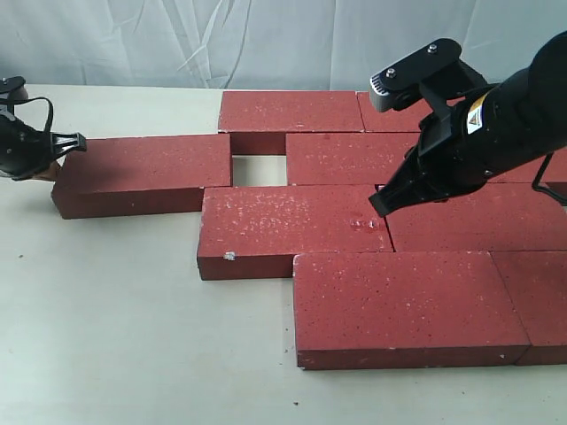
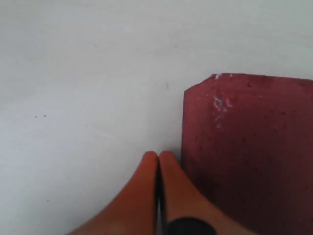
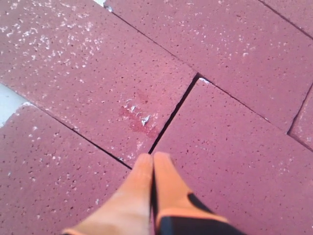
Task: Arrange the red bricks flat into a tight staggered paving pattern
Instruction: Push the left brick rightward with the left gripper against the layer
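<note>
The pale table (image 1: 106, 354) fills the scene, with a creased white cloth (image 1: 133, 44) hung behind it. Across its right half lie the red bricks (image 1: 390, 301), flat, in offset rows with thin dark seams between them. They are dark red, rough and matte, flecked with fine pale speckles. The left brick (image 1: 142, 173) juts out of the patch toward the left side. A square opening (image 1: 260, 170) of bare table sits between its right end and the next brick in that row.

The black right arm (image 1: 514, 115) reaches in over the patch. The right gripper (image 1: 379, 205) points down at a seam where two bricks of the third row meet. Its orange fingers are pressed together on nothing, and they are well clear of the brick. The left gripper (image 1: 75, 140) sits at the far end of the left brick, just beside a chipped corner, fingers likewise closed and empty.

A whitish scuff (image 3: 137, 115) marks the brick near the right fingertips, and a small white chip (image 1: 229, 257) shows on that brick's front corner.
</note>
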{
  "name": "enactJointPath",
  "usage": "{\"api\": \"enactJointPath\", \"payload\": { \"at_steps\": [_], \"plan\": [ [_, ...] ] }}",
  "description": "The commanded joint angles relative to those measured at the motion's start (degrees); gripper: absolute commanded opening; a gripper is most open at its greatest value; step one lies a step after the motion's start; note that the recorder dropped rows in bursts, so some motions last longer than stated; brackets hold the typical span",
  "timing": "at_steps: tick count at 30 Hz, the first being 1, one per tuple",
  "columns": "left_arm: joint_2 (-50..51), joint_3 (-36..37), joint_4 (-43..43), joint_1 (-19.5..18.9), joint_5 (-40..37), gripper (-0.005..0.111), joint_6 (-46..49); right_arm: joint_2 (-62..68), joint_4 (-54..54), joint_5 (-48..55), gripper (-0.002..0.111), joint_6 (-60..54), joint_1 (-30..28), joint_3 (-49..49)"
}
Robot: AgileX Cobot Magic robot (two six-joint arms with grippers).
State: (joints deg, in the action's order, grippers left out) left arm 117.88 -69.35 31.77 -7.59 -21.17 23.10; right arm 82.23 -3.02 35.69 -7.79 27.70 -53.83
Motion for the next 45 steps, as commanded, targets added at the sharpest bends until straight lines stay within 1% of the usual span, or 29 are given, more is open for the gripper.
{"api": "enactJointPath", "payload": {
  "at_steps": [1,5,9,15,17,19,22,25,30,36,41,45],
  "plan": [
    [0.9,-0.8,0.4,1.9,-0.1,0.0,0.1,-0.5,-0.1,-0.7,-0.001,-0.1,-0.4,0.2],
    [0.9,-1.3,0.4,4.3,1.0,0.0,0.1,-0.5,-0.1,-1.0,-0.001,-0.1,-0.4,0.2],
    [0.9,-2.3,0.5,6.0,2.2,0.0,0.1,-0.5,0.0,-1.0,-0.001,-0.1,-0.4,0.2],
    [0.9,-3.9,0.5,6.3,2.7,0.0,0.1,-0.5,0.2,-1.1,-0.001,-0.1,-0.4,0.2],
    [0.9,-3.9,-0.7,6.3,2.7,0.0,0.1,-0.5,0.2,-1.1,-0.001,-0.1,-0.4,0.2],
    [0.8,-3.9,-1.7,5.6,2.7,0.0,0.0,-0.5,0.2,-1.1,-0.001,-0.1,-0.4,0.2],
    [0.3,-3.9,-1.6,3.1,2.7,0.0,-0.1,-0.5,0.1,-1.4,-0.001,-0.1,-0.4,0.2],
    [-0.2,-3.9,-1.8,0.8,1.0,0.0,-0.1,-0.5,0.1,-1.8,-0.001,-0.1,-0.4,0.2],
    [-0.2,-3.9,-1.7,0.2,-2.4,0.0,0.0,-0.5,0.1,-2.0,-0.001,-0.1,-0.4,0.2],
    [0.1,-3.9,-0.9,2.8,-4.5,0.0,0.1,-0.5,0.1,-2.2,-0.001,-0.1,-0.4,0.2],
    [0.1,-3.9,-0.9,6.2,-3.7,0.0,0.1,-0.5,0.7,-2.4,-0.001,-0.1,-0.4,0.2],
    [0.1,-3.9,-0.9,7.9,-3.1,0.0,0.1,-0.5,0.8,-2.4,-0.001,-0.1,-0.4,0.2]
  ]
}}
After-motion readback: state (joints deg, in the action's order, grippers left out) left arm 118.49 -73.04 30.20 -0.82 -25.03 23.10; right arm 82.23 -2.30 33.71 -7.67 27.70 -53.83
